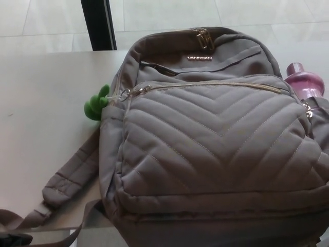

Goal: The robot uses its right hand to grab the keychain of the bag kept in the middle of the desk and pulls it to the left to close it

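Taupe quilted fabric fills most of the head view: the bag (216,149) lies flat on its back in the middle of a white desk (46,113), front panel up, its top toward the far edge. The green keychain (95,106), a small rubbery figure, rests on the desk just beside the bag's left side. It hangs from a metal ring (125,95) at the left end of the front zipper (205,84). That zipper runs across the panel in a shallow curve toward the right, and its teeth look joined along all the length that shows.

Above it a second, shorter zipper (159,68) sits partly open under a small gold logo (199,58), and gold pulls (204,37) lie at the bag's top edge. A pink bottle (304,82) sticks up against the bag's right side, partly hidden by the fabric. A padded strap (69,177) trails from the left side toward the near corner of the desk, below the keychain and apart from it. A dark shape at the bottom-left corner is too cut off to identify. Beyond the desk stands a black post (97,23) on pale floor tiles (41,20).

Nothing lies on the keychain or covers it. Neither of the robot's hands is in view, so whether their fingers are spread or closed cannot be told.
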Controlling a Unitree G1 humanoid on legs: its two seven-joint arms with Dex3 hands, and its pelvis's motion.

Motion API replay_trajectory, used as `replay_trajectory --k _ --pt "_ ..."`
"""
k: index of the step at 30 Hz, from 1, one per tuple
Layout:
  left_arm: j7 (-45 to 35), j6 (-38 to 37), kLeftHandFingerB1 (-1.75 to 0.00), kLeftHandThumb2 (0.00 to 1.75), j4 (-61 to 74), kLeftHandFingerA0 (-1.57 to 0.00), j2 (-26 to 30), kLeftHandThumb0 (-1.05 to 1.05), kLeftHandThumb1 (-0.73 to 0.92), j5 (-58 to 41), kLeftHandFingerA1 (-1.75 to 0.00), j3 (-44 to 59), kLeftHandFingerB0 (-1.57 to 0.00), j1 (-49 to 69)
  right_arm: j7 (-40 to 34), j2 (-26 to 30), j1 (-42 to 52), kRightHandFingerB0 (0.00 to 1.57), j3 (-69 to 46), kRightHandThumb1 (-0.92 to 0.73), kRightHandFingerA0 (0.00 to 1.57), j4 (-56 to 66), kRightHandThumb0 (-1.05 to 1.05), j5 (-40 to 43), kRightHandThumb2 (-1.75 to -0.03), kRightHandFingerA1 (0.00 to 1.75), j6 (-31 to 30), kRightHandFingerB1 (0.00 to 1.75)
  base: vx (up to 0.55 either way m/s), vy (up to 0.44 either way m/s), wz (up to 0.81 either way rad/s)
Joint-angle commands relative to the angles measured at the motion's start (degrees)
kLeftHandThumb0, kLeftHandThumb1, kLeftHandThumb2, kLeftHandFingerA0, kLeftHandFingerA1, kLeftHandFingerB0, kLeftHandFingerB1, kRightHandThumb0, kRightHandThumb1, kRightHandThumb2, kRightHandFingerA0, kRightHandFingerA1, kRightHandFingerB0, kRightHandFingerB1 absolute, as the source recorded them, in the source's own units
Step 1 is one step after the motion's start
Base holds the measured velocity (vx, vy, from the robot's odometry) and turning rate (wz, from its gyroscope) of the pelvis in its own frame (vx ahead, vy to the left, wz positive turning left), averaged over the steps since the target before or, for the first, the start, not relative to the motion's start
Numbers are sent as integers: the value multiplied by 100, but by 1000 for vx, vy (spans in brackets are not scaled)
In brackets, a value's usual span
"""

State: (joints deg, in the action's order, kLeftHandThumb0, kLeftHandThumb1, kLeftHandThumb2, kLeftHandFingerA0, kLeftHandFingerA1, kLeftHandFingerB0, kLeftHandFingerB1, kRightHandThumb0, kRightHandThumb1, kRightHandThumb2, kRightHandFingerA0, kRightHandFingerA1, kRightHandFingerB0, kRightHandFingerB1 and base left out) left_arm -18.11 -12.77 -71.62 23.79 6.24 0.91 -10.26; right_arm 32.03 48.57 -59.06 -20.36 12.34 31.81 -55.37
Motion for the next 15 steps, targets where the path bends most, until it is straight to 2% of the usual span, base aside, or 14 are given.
replay_trajectory --k 1,6,15 --pt "83 257 -49 91 8 -42 341 -66 92 4 -59 86 -31 -470 -63 76 -116 6 25 -61 5 -110 -69 -89 -94 42 370 28 0 0 7" --pt "133 249 -49 91 -20 -42 186 -66 92 -4 -59 102 -31 -412 14 147 -221 6 164 -61 5 -238 -69 -107 -94 42 442 28 0 0 0" --pt "44 226 -49 91 10 -42 289 -66 92 158 -59 -81 -31 -295 -70 329 569 6 -480 -61 5 325 -69 161 -94 42 104 28 0 0 0"
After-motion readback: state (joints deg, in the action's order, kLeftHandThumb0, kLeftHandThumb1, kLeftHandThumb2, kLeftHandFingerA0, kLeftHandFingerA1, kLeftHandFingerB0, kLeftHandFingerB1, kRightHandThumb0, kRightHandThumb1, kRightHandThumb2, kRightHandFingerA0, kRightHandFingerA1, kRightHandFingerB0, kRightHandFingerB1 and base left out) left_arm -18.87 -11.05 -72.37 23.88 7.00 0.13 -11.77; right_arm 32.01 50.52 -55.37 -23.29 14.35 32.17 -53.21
